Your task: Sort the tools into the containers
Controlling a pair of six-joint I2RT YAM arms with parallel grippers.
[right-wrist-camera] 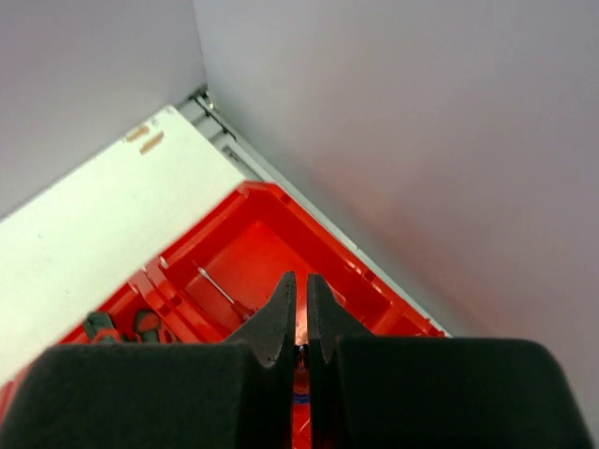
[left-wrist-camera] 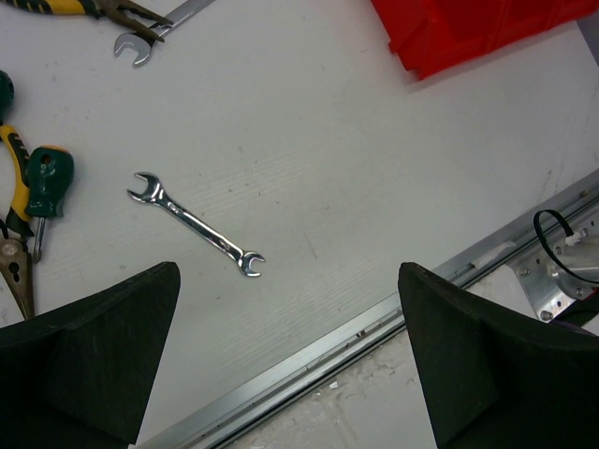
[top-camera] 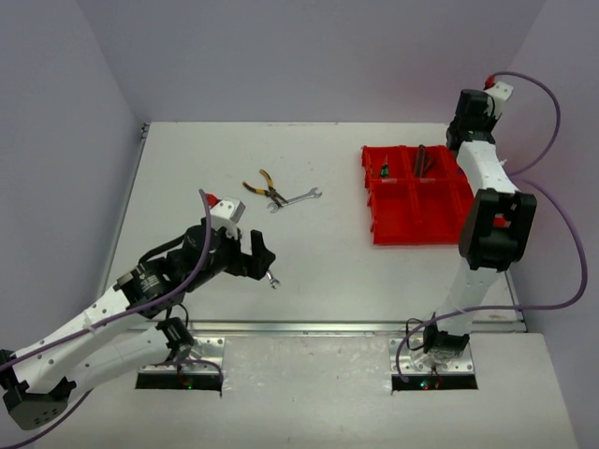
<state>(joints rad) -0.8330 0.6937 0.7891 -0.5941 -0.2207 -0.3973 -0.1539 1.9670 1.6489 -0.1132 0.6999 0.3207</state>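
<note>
The red divided bin (top-camera: 416,217) stands at the right of the table. It holds a green screwdriver (top-camera: 382,168) and dark pliers (top-camera: 421,161). My left gripper (top-camera: 261,261) is open and empty, well above a small silver wrench (left-wrist-camera: 195,225) that lies just ahead of its fingers (left-wrist-camera: 94,355). Yellow pliers (top-camera: 265,184) and a second wrench (top-camera: 299,196) lie mid-table. A green screwdriver (left-wrist-camera: 47,181) and more yellow-handled pliers (left-wrist-camera: 11,215) lie at my left. My right gripper (right-wrist-camera: 301,288) is shut, above the bin's far corner compartment (right-wrist-camera: 271,245), where a red screwdriver (right-wrist-camera: 220,292) lies.
Grey walls close in the table at the back and on both sides. A metal rail (left-wrist-camera: 374,323) runs along the near edge of the table, well below my left gripper. The right arm's elbow (top-camera: 494,229) overhangs the bin's right side.
</note>
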